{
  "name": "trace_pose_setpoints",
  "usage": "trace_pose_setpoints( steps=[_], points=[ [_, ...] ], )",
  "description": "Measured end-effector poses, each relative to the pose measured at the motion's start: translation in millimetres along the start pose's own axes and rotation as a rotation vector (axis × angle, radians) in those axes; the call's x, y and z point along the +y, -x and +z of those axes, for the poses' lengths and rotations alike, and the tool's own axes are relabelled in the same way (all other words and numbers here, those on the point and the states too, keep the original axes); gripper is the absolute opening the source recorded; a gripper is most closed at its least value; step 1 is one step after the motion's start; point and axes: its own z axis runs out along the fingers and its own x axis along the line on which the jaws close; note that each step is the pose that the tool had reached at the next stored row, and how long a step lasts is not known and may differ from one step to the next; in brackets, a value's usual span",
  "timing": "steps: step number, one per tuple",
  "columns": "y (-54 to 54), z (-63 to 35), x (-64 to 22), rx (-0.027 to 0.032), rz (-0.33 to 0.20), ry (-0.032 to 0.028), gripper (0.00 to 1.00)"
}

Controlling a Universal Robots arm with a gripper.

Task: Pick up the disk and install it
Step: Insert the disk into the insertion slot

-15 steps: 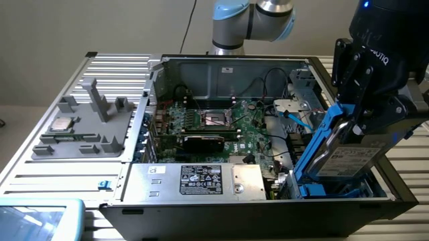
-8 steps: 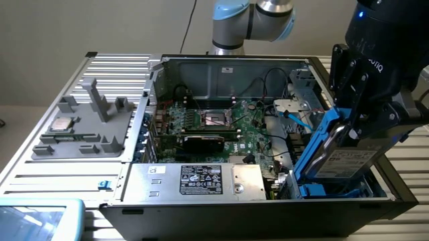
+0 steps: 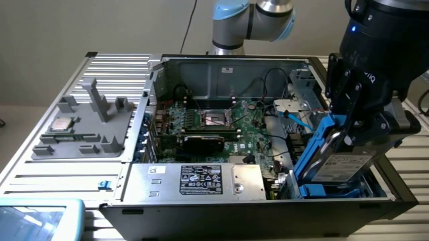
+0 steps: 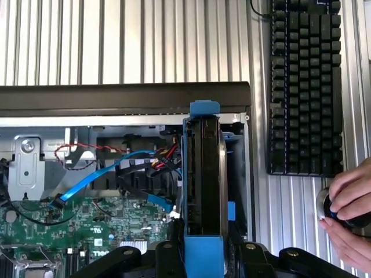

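- Black end effector sits closest to the wrist camera. Its jaws are partly closed and clamped on the disk, which runs edge-on between them.
- From the exterior view, the end effector grips the disk by its upper end. The disk stands on edge and leans, with its white label facing out and a blue rail along its side.
- Its lower end is down in the bay, at the corner of the case on the exterior view's right, just beside the case wall. Its upper part stands above the rim.
- Step in hand, by my reading: installing. The pick-up is done and the disk is not yet seated.
- Seating it calls for taking out the lean so the rails run square with the bay, then pressing along the disk's length. The fit looks close.
- Blue cables lie near the bay and could snag.
- A person's hand is over the table beside the keyboard, apart from the case.
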Motion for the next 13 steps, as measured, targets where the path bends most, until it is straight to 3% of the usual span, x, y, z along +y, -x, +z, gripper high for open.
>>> trace_pose_setpoints(
  steps=[13],
  points=[
    [-3.2,22.6,-2.3,0.0010,0.001,0.0000,0.37]
  ],
)
